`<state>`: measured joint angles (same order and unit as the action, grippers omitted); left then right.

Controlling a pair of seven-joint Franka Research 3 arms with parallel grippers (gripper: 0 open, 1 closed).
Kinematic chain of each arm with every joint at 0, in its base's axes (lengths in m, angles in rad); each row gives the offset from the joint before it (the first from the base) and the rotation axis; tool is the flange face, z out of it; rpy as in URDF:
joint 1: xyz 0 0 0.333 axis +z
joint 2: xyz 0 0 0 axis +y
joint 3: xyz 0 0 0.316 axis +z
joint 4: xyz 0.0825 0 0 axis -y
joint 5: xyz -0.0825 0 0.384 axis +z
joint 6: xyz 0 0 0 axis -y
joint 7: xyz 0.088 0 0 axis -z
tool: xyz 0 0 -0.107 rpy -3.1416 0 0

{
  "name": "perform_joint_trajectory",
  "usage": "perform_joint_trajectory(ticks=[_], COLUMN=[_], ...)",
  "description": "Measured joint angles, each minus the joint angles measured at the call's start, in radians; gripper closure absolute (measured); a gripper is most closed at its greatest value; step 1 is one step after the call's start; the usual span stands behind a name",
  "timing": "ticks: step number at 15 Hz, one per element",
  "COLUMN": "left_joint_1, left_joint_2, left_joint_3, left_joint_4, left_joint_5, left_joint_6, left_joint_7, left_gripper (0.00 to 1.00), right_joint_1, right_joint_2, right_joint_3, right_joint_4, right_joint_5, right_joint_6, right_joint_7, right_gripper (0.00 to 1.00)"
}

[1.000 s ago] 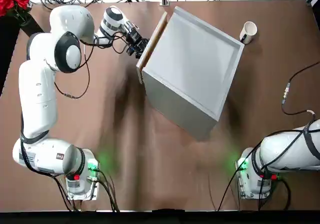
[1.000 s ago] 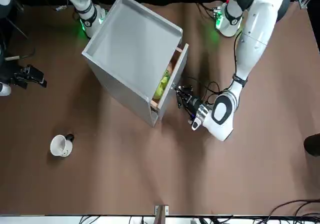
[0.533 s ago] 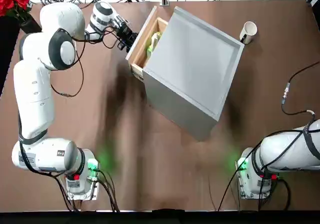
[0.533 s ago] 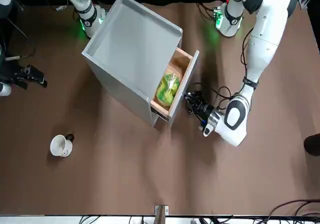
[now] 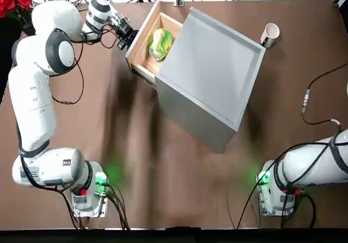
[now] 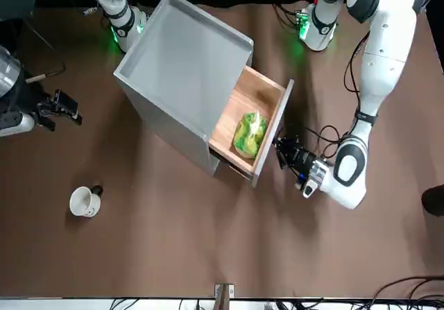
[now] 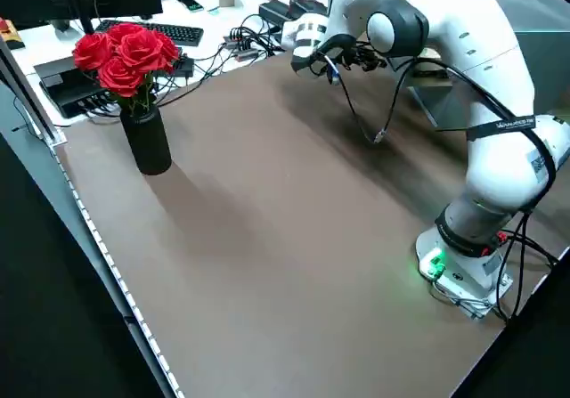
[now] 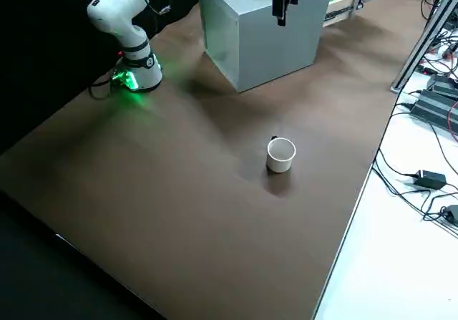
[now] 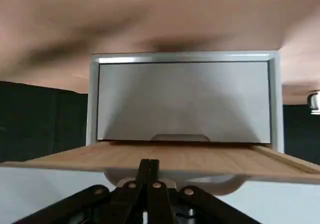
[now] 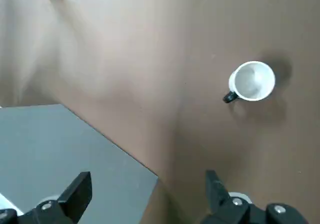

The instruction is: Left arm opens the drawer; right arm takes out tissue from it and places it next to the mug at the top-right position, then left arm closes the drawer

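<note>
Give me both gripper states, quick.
Left gripper: fingers together, at the open drawer's front.
Right gripper: open, empty, above the table beside the cabinet.

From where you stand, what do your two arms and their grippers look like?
My left arm and right arm match: smooth white segments, dark grey round joints, loose black cables and a base glowing green. Each gripper is black with two blocky fingers and small silvery screws: left gripper, right gripper.
</note>
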<state>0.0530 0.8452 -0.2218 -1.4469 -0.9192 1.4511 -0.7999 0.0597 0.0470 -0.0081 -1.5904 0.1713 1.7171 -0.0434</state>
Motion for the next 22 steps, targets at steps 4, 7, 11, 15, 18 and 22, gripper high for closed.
perform_joint_trajectory(ticks=[4, 7, 11, 15, 18, 22], left_joint_1=[0.029, 0.026, 0.024, 0.024, 0.025, 0.032], left_joint_2=[0.000, 0.000, 0.008, 0.010, 0.016, 0.017], left_joint_3=[0.002, 0.002, -0.002, -0.008, -0.008, -0.007], left_joint_4=[0.013, 0.014, 0.022, 0.026, 0.026, 0.040], left_joint_5=[0.014, 0.021, 0.034, 0.094, 0.137, 0.186], left_joint_6=[-0.004, -0.004, -0.006, -0.011, 0.007, 0.021], left_joint_7=[0.000, 0.000, 0.000, 0.000, 0.000, -0.004], left_gripper=[0.99, 0.99, 0.99, 0.99, 0.99, 0.99], right_joint_1=[0.078, 0.121, 0.205, 0.296, 0.373, 0.443], right_joint_2=[0.022, 0.030, 0.081, 0.127, 0.163, 0.190], right_joint_3=[0.002, 0.002, 0.003, 0.004, 0.004, 0.004], right_joint_4=[0.000, 0.003, 0.043, 0.107, 0.158, 0.182], right_joint_5=[0.005, 0.018, 0.062, 0.064, 0.064, 0.064], right_joint_6=[0.013, 0.024, 0.043, 0.045, 0.070, 0.150], right_joint_7=[0.002, 0.003, 0.156, 0.381, 0.544, 0.668], right_gripper=[0.00, 0.00, 0.00, 0.00, 0.00, 0.00])
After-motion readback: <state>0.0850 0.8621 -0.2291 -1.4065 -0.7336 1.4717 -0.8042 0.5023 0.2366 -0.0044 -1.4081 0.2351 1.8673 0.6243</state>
